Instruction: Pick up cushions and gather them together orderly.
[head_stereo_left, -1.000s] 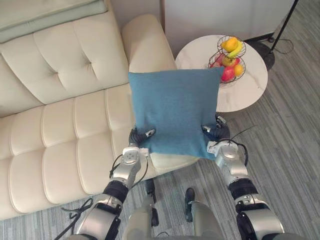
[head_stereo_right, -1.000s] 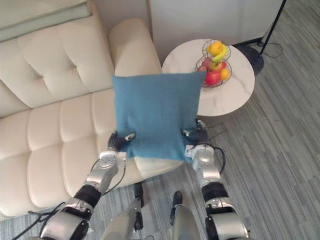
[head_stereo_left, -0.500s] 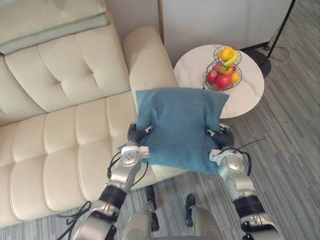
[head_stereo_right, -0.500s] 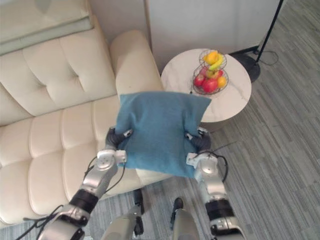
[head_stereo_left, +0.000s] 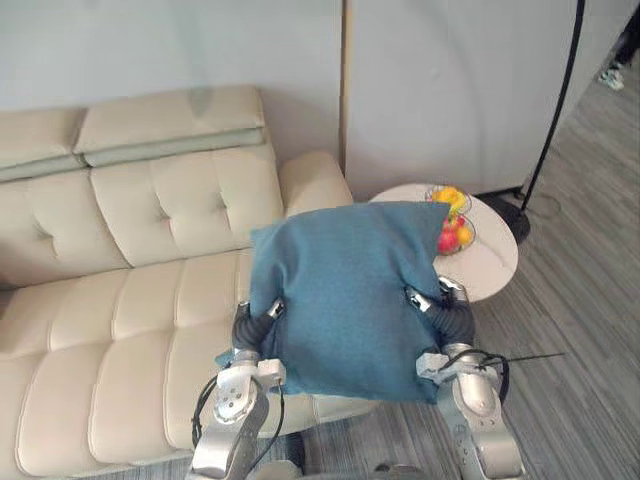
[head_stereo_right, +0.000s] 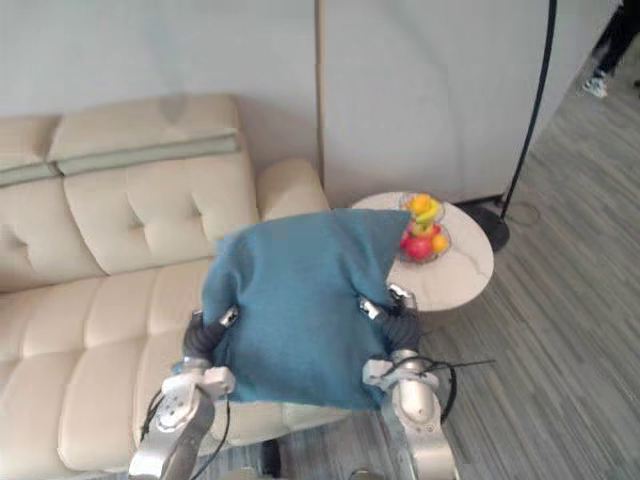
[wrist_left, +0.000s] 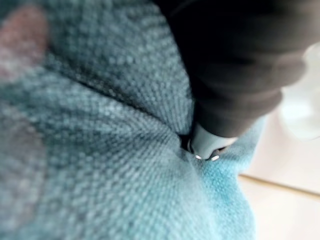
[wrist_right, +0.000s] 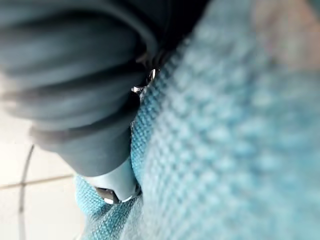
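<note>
Left hand (head_stereo_left: 252, 327) and right hand (head_stereo_left: 449, 311) clasp a blue cushion (head_stereo_left: 345, 295) by its two sides.
Eye views: the cushion is held up in front of the sofa's (head_stereo_left: 130, 300) right end, thumbs (head_stereo_left: 272, 309) on its front, the fingers hidden behind; a round worktop (head_stereo_left: 495, 265) with a fruit basket (head_stereo_left: 451, 222) stands beside the sofa. Left wrist view: the left hand presses into the blue cloth, with cream sofa showing past it. Right wrist view: the right hand pinches a fold of the same cloth.

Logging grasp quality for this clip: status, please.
Grip: left hand and right hand pinch the blue cushion at its lower sides. Held up over the sofa front edge. Fruit basket on side table just beyond.
</note>
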